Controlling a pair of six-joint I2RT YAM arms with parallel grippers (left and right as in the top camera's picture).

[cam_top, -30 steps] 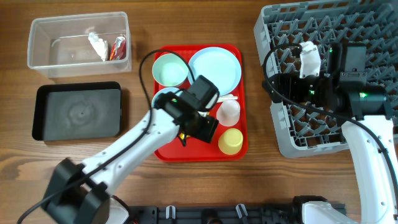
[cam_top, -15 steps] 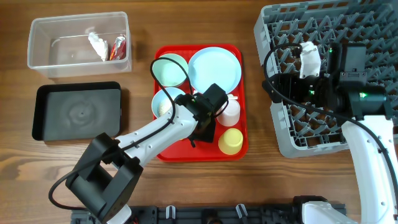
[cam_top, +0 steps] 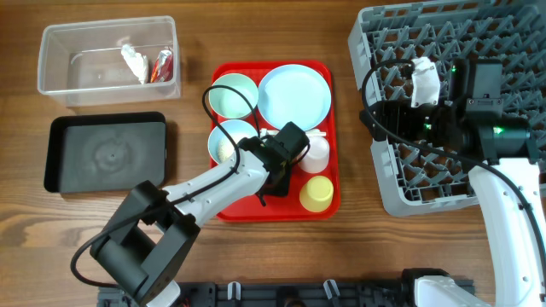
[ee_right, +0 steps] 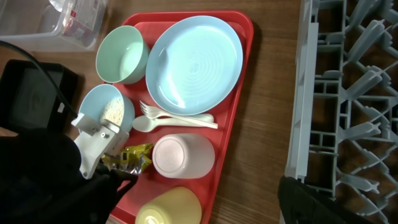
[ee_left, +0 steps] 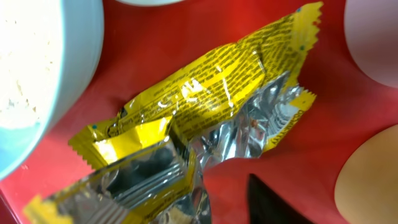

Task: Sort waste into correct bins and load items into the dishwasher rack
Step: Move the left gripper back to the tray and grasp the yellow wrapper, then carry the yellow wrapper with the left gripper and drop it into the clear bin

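A crinkled yellow-and-silver foil wrapper (ee_left: 211, 106) lies on the glossy red plastic tray (cam_top: 281, 211) beside the rice bowl (cam_top: 223, 145). The left jaws are over it, grip unclear. The right jaws are spread above the grey pegged rack (cam_top: 512, 34).

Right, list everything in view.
clear tub: 1, clear, top left
tissue: 1, white, in clear tub
red wrapper: 1, red, in clear tub
black tray: 1, black, beside clear tub
red tray: 1, red, centre
plate: 1, pale blue, red tray
bowls: 2, mint and blue, red tray; rice in one
cups: 2, white and yellow, red tray
fork and spoon: 1 each, white, red tray
yellow wrapper: 1, yellow, red tray
rack: 1, grey, right
left gripper: 1, black, over yellow wrapper
right gripper: 1, black, open, over rack
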